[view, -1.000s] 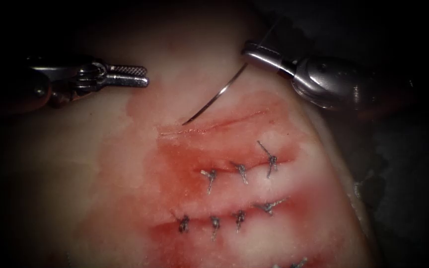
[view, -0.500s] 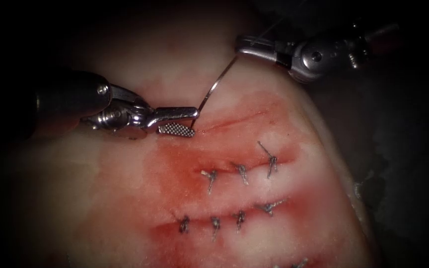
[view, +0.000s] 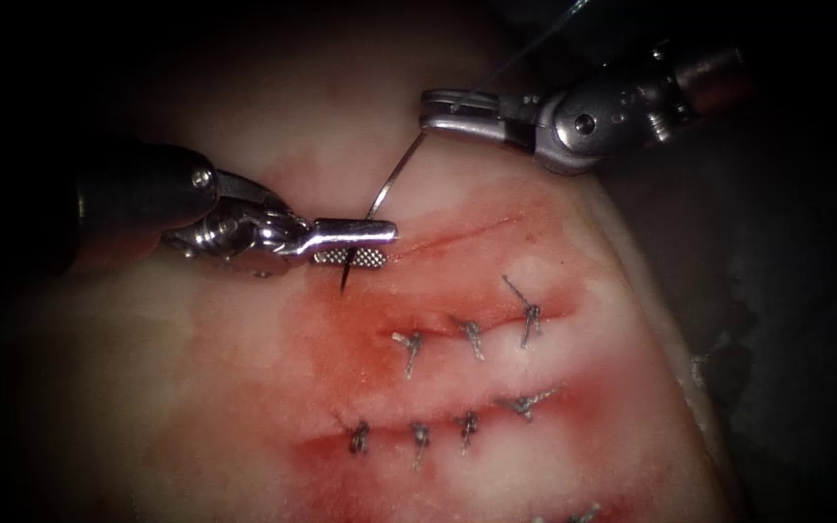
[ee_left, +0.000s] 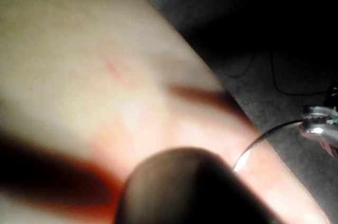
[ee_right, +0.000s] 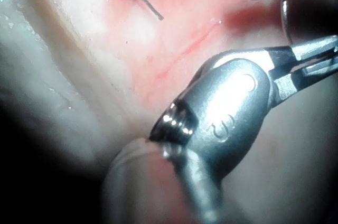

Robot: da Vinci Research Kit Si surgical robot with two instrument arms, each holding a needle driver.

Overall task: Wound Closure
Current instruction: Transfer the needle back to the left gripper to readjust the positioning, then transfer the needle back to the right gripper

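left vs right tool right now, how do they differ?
Left tool: jaws open around the needle near its tip, low at the cut's left end. Right tool: jaws shut on the needle's rear end, raised above the tissue. Shared: both at one needle, which is clear of the tissue.

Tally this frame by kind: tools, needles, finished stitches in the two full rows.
Needles: 1, the needle, tip bare above the tissue.
Tools: 2, the left end effector around the needle near its tip, the right end effector shut on its tail end.
Stitches: 7 finished stitches, three above, four below.
Total: 10.
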